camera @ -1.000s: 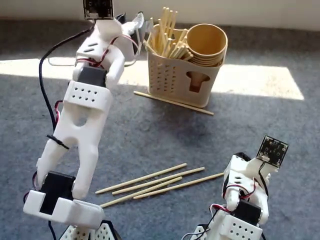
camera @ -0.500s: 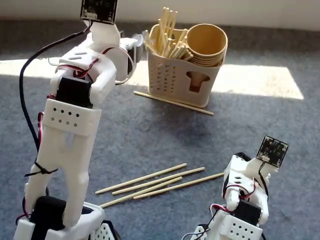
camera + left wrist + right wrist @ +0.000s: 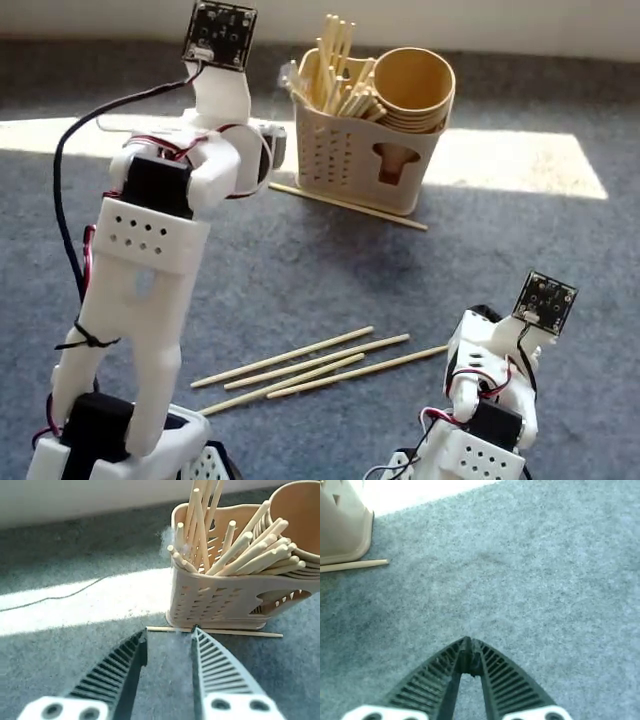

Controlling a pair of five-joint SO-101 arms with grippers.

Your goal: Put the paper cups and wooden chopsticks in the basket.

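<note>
Wooden chopsticks (image 3: 320,361) loose, high view, left claw (image 3: 169,631) spread nr basket (image 3: 215,605)

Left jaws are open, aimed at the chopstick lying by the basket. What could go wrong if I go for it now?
1. The chopstick lies flat on the carpet right at the foot of the basket, so the left gripper may hit the wall or just roll it away.
2. The chopsticks in the basket lean out over that rim; a lift close by could knock them out.
3. The four loose chopsticks lie bunched, so gripping one may drag the others.
</note>
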